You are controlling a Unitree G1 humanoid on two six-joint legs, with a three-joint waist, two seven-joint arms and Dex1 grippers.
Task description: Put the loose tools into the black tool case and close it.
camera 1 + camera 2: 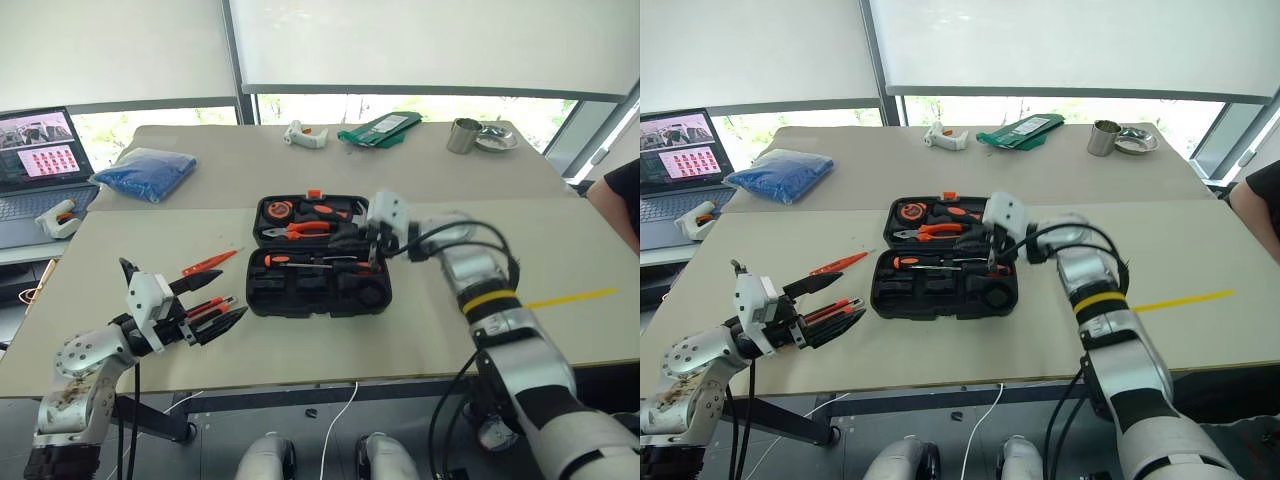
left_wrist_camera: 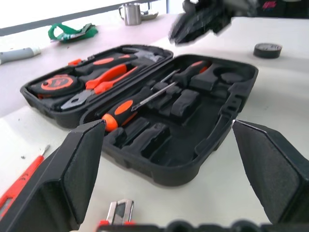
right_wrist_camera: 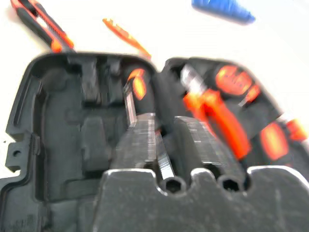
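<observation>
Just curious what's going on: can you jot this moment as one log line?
case: open on table | right pincer: shut, over case | left pincer: open, beside case | slim screwdriver: loose

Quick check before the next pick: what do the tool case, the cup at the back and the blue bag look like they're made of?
Tool case: seemingly hard black plastic, matte, with moulded slots inside.
Cup: likely metal, going by its grey shiny sheen.
Blue bag: soft and slumped, with a slight gloss; fabric or plastic film, hard to tell which.
</observation>
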